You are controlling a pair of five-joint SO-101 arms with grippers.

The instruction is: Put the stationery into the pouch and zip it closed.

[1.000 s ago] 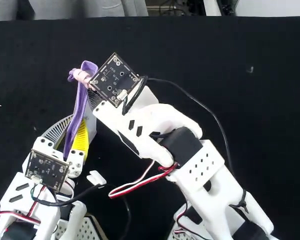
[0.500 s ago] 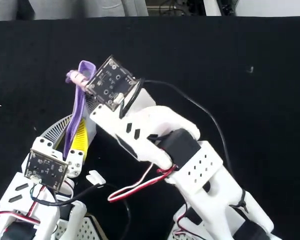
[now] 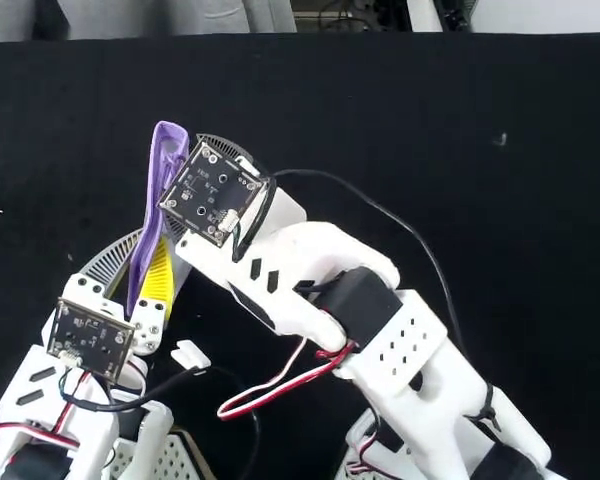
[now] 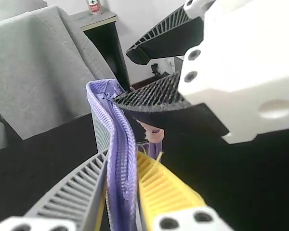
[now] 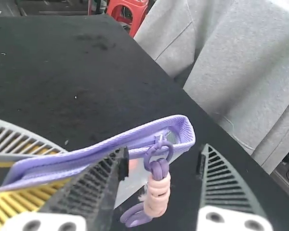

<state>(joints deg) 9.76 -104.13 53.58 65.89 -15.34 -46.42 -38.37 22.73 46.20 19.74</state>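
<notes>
The purple pouch [image 3: 145, 240] stands nearly upright above the black table, clamped low down between the grey and yellow fingers of my left gripper [image 3: 140, 272]. In the left wrist view the pouch [image 4: 114, 106] rises out of the left gripper [image 4: 123, 147], its zipper edge facing me. My right gripper [image 5: 164, 150] is at the pouch's top end [image 5: 86, 154] and is open. The zipper pull [image 5: 156, 185], a pink and purple ringed charm, hangs between the right gripper's dark fingers without being pinched. From the left wrist the right gripper [image 4: 123, 76] looms just over the pouch tip. No loose stationery shows.
Black cloth covers the table [image 3: 430, 120], bare to the right and back. The right arm's cable [image 3: 380, 215] loops over it. Grey fabric [image 5: 241, 62] hangs beyond the far edge, with a red stool [image 5: 118, 9] behind.
The right gripper has shifted left and a little nearer to me over the pouch's top end. The pouch tip now stands straighter, and the pull has slipped under the right wrist in the high view.
</notes>
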